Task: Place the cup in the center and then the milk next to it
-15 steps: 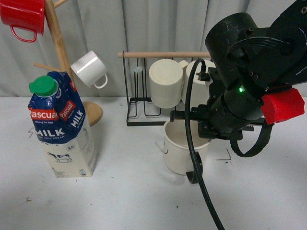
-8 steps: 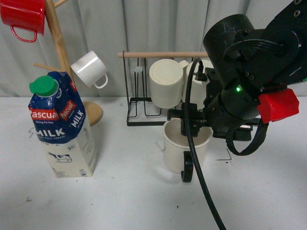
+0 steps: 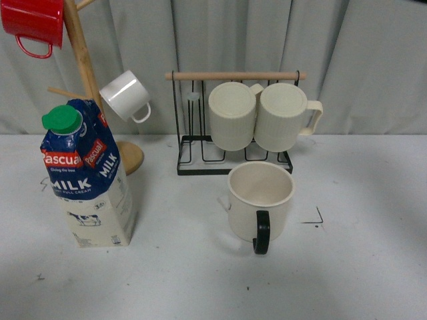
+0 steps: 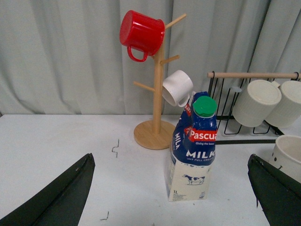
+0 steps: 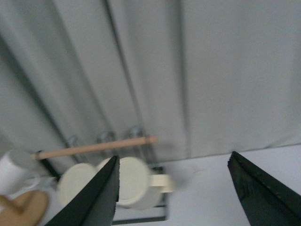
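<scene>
The cup (image 3: pixel 259 200), a wide cream mug with a black handle facing the camera, stands upright on the white table (image 3: pixel 200 280) in front of the wire rack. Its edge with a small black face shows in the left wrist view (image 4: pixel 288 155). The milk (image 3: pixel 85 175), a blue and white carton with a green cap, stands upright at the left, also in the left wrist view (image 4: pixel 193 150). My left gripper (image 4: pixel 171 193) is open and empty, back from the carton. My right gripper (image 5: pixel 181 195) is open and empty, raised and facing the curtain. Neither arm shows in the front view.
A black wire rack (image 3: pixel 233 120) with a wooden bar holds two ribbed cream mugs behind the cup. A wooden mug tree (image 3: pixel 83 73) at the back left carries a red mug (image 3: pixel 32 23) and a small white mug (image 3: pixel 125 97). A grey curtain hangs behind the table.
My right arm, which was over the cup, has let it go and pulled up and out of the front view. The cup stays standing where it was set. The milk has not moved.
</scene>
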Robot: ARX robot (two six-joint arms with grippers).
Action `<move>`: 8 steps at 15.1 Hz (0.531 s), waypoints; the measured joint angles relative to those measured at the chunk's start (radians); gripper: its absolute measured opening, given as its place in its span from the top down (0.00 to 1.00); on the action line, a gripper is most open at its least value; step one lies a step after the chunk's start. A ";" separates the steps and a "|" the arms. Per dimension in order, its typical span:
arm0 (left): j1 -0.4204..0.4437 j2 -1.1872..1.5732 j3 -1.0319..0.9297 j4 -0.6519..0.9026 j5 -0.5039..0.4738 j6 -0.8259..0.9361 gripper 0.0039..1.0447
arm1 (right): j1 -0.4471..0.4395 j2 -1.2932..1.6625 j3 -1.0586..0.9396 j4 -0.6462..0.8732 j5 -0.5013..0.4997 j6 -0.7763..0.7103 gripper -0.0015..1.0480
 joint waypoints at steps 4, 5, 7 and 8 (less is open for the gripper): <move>0.000 0.000 0.000 0.001 0.001 0.000 0.06 | -0.088 -0.291 -0.336 0.112 -0.029 -0.148 0.77; 0.000 0.000 0.000 0.000 0.000 0.000 0.06 | -0.089 -0.310 -0.407 0.113 -0.034 -0.157 0.90; 0.000 0.000 0.000 0.001 0.000 0.000 0.06 | -0.098 -0.364 -0.469 0.128 -0.045 -0.166 0.98; 0.000 0.000 0.000 0.000 0.000 0.000 0.06 | -0.144 -0.419 -0.503 0.138 -0.096 -0.167 0.98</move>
